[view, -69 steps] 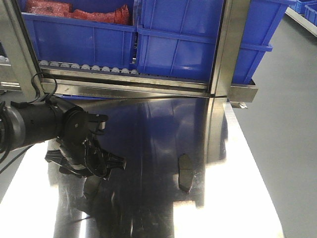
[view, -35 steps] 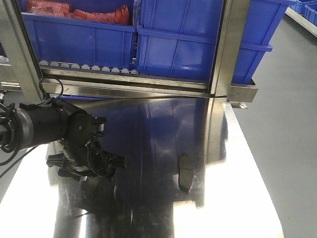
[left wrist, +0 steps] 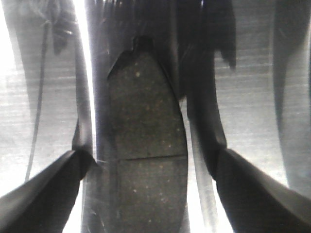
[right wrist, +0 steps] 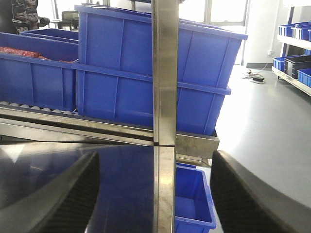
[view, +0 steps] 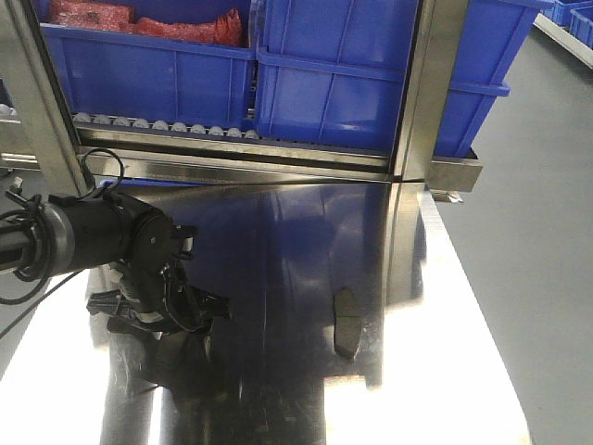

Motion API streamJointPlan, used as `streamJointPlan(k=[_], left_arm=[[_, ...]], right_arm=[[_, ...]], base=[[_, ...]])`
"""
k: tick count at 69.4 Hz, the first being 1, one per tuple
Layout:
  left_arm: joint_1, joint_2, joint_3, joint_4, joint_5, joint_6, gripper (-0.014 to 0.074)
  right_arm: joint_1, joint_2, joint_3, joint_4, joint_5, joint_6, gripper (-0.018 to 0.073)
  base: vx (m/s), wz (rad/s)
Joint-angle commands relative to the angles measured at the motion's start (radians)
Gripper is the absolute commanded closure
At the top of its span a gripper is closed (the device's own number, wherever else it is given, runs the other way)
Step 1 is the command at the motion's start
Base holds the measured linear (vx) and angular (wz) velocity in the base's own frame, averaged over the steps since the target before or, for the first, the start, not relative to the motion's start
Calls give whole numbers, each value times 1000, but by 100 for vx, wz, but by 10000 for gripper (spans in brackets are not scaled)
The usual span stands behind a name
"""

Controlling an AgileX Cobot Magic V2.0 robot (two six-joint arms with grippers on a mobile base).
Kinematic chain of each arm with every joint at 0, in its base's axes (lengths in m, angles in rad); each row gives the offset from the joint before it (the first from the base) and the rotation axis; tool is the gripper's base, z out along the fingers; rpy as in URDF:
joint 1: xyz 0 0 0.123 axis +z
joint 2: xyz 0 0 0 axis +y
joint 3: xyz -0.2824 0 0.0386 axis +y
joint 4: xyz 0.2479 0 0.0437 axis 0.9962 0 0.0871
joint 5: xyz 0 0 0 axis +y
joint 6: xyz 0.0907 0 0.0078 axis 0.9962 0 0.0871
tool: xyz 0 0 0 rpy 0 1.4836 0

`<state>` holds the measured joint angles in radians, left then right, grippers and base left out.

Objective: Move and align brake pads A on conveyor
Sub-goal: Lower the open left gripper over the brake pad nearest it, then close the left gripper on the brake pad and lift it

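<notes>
- Front view. The left gripper (view: 159, 311) sits lower in the frame and slightly further left than a second ago, and its arm is drawn back toward the left edge of the steel conveyor (view: 445, 371). Its fingers are spread wide just above the mirror surface. What lies under them cannot be made out among the dark reflections. The loose pad (view: 345, 323) lies flat near the right side of the conveyor, well apart from the gripper and unmoved over the same second. Blue bins (view: 352, 93) fill the rack behind. The conveyor lies in front of them.
- Left wrist view. A second pad (left wrist: 146, 145) lies flat on the steel, its groove running crosswise, squarely between the two fingers (left wrist: 43, 194). The fingers stand clear on either side with bright steel showing in the gaps, so the tool is open and holds nothing. Judged with the front view, the small shift is a final approach and the grasp is not yet made.
- Right wrist view. The right gripper (right wrist: 155, 160) is partly open and empty, facing a steel post (right wrist: 164, 73) and the bins, with no pad in sight.
- Task standing. Both visible pads rest on the conveyor, and the moving and aligning remain ahead.
</notes>
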<state>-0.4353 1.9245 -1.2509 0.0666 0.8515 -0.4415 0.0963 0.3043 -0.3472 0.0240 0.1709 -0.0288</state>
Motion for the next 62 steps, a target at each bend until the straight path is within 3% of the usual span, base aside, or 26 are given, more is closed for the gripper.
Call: streamJointPlan(k=[1, 8, 15, 33, 62], left_arm=[[0, -28, -30, -1, 12, 6, 41], [0, -17, -42, -9, 21, 11, 76], [0, -16, -44, -18, 10, 17, 167], [0, -35, -44, -17, -35, 41, 605], [-4, -302, -10, 67, -94, 68, 604]], right_arm=[[-3, 11, -27, -3, -74, -2, 96], [-3, 11, -27, -3, -74, -2, 96], [-3, 11, -27, -3, -74, -2, 96], [-3, 11, -27, -3, -74, -2, 96], [-3, 11, -27, -3, -74, -2, 96]], base=[[0, 0], [0, 0], [0, 0], [0, 0], [0, 0]])
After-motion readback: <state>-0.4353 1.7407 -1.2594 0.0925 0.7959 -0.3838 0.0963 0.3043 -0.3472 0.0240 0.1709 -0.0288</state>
